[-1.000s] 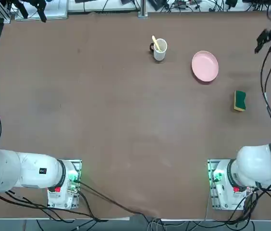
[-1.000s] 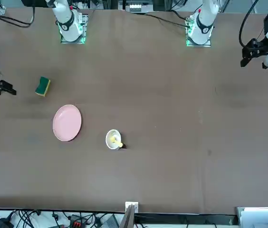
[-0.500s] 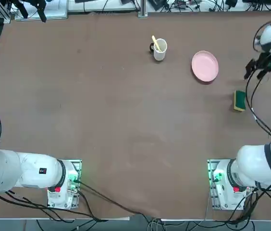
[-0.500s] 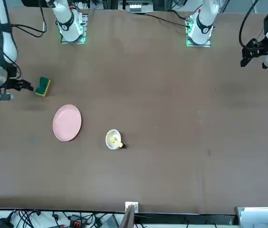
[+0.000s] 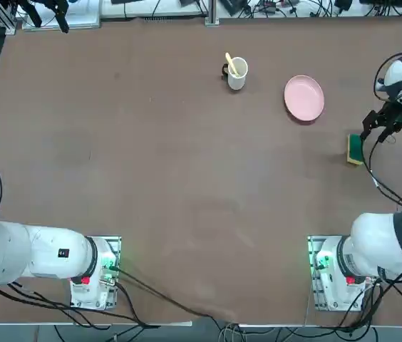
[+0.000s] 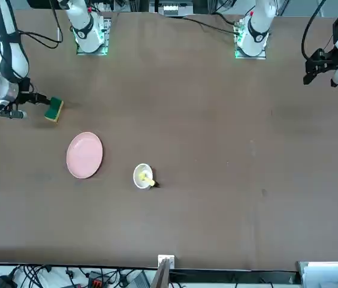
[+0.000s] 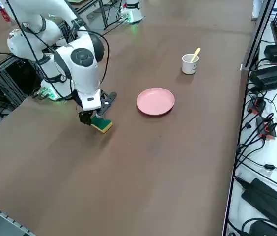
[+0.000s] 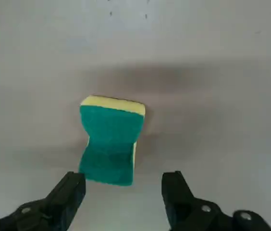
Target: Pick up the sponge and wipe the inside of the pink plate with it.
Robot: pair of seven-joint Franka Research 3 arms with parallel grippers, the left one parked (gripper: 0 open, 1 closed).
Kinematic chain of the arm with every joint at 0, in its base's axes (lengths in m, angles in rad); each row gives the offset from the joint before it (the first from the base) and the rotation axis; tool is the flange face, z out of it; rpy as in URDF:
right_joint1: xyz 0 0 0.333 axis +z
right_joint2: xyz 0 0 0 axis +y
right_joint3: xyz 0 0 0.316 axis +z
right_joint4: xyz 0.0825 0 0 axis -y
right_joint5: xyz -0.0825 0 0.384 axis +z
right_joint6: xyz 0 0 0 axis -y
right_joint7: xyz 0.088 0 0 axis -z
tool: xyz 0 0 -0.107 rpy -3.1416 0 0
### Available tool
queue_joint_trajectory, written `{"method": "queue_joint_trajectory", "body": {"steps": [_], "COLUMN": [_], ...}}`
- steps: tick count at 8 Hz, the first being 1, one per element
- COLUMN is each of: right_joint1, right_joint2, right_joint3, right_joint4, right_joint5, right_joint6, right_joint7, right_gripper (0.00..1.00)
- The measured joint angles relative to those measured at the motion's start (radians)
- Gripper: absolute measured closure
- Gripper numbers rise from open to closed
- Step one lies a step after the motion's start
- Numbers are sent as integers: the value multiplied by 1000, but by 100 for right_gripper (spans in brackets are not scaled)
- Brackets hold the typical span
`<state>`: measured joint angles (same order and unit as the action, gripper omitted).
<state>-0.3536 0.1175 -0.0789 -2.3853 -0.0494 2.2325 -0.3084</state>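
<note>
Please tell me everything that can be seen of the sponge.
The sponge is a small block with pinched-in long sides: a dark green scouring layer on top, yellow foam beneath, visible along its edges. It lies flat on the brown table, green side up, apart from the plate. Nothing grips it: the right end effector hangs just by it, fingers open, not yet around it.

the sponge (image 5: 356,148) lay at four o'clock from the pink plate (image 5: 303,97); the right gripper (image 5: 371,125) hovered, fingers spread, beside the sponge.
</note>
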Motion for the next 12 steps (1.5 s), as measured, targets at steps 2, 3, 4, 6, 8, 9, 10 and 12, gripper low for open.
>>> {"method": "queue_joint_trajectory", "body": {"steps": [2,3,4,6,8,9,10,12], "right_joint1": [1,6,19,49,62,61,60,56], "right_joint2": [47,75,97,111,122,133,141,144], "right_joint3": [5,13,20,27,27,25,22,17], "right_joint4": [-1,-1,0,2,2,2,2,2], "right_joint5": [0,0,0,0,0,0,0,0], "right_joint6": [39,68,84,91,90,88,79,69], "right_joint7": [41,75,105,152,157,157,157,156], "right_gripper": [4,4,4,4,6,6,8,17]}}
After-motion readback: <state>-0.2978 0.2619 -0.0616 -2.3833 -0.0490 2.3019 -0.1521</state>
